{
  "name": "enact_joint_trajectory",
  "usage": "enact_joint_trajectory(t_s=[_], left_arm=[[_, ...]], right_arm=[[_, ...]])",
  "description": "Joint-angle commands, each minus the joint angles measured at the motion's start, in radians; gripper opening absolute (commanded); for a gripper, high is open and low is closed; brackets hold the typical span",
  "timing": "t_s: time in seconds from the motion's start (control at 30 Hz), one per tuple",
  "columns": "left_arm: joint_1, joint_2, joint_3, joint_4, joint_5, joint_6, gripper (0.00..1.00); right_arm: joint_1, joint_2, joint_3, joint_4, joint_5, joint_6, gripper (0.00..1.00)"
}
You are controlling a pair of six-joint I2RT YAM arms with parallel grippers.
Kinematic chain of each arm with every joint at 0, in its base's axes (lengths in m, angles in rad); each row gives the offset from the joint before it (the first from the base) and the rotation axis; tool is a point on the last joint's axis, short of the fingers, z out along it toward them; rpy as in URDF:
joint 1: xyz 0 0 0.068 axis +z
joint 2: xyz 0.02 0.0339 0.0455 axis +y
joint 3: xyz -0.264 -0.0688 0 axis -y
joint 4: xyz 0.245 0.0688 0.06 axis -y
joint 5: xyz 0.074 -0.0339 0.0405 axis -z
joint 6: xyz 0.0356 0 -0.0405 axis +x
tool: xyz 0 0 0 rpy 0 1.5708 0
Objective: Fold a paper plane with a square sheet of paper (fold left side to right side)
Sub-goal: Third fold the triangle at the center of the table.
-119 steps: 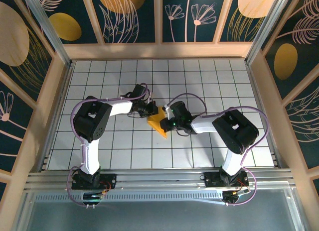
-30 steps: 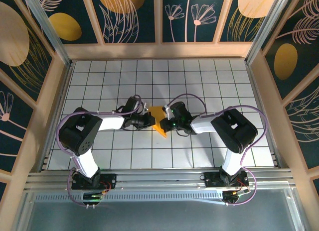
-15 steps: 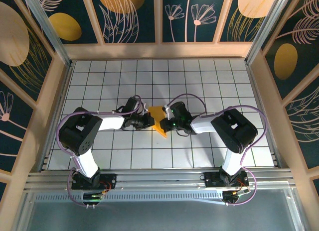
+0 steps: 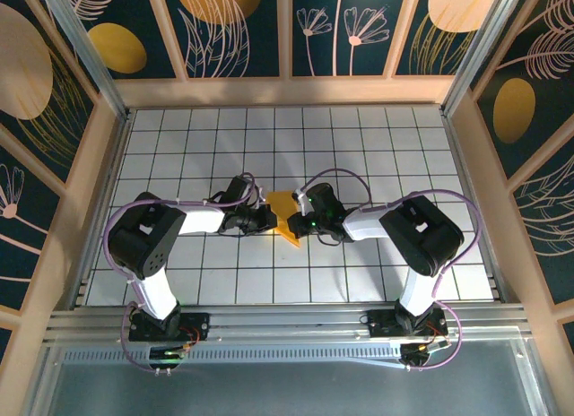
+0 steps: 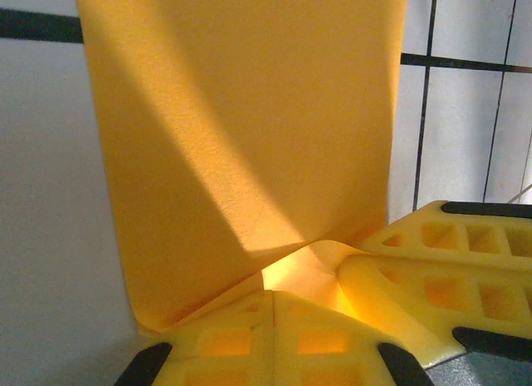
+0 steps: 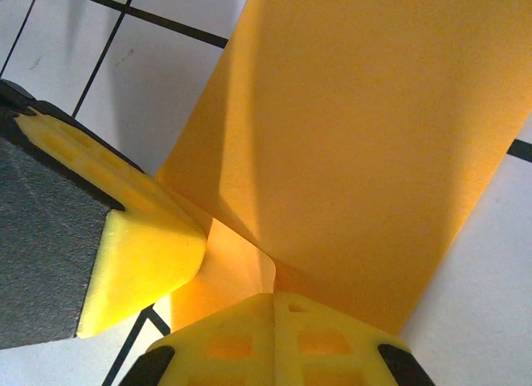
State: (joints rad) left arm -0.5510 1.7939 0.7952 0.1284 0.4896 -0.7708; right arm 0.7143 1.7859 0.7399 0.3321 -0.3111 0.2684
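One folded orange-yellow paper sheet (image 4: 287, 226), pinched between left gripper (image 4: 266, 217) and right gripper (image 4: 300, 221), each clamped tight on an opposite edge.

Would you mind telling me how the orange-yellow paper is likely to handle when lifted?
The paper would probably flop rather than hold flat: it bends and buckles where the left claw pinches it. Thin as it looks, it likely creases easily, as at the pucker by the right claw.
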Motion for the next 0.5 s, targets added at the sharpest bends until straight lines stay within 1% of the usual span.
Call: enact_joint_trajectory(t_s=[0.0,0.33,0.47], left_arm=[[-0.002,0.031,0.005,-0.042,-0.032,0.021,0.0],[-0.003,0.067,0.007,-0.098,-0.078,0.025,0.0],[-0.002,0.07,0.007,-0.11,-0.092,0.025,0.0]], right_arm=[[0.004,0.024,-0.002,-0.108,0.029,-0.011,0.0],[-0.017,-0.02,0.031,-0.108,0.003,0.022,0.0],[-0.033,-0.044,0.056,-0.109,-0.014,0.036,0.05]])
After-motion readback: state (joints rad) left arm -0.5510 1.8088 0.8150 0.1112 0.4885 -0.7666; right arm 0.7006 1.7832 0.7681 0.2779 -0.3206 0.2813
